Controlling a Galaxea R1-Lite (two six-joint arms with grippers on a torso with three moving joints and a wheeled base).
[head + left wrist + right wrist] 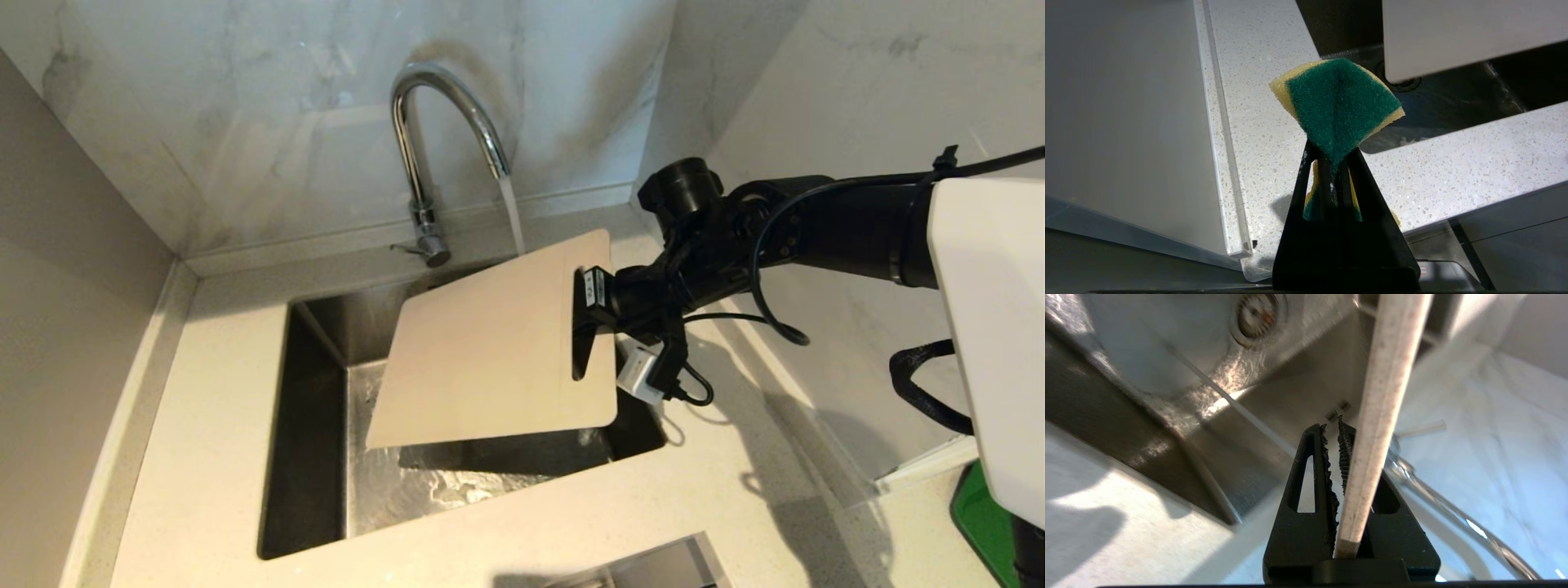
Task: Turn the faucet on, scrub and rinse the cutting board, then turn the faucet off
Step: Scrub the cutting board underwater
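Rinsing stage, as we judge it. Item: faucet [445,139], running, stream landing at the far edge of the cutting board [498,347]. Item: board, tilted over the sink [314,425], clamped at its handle-slot end by our right gripper [594,300]. Item: left gripper [1336,171], pinched tight on a green-and-yellow sponge [1337,108], above the worktop [1453,163]. Outstanding: scrubbing unconfirmed, closing the faucet.

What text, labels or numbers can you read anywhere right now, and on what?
None legible.
Small white label with a red mark on a grey part beneath the left claw: too small to read.
White module under the right claw's wrist: no print readable.
Cutting board, faucet, sponge: no markings seen.
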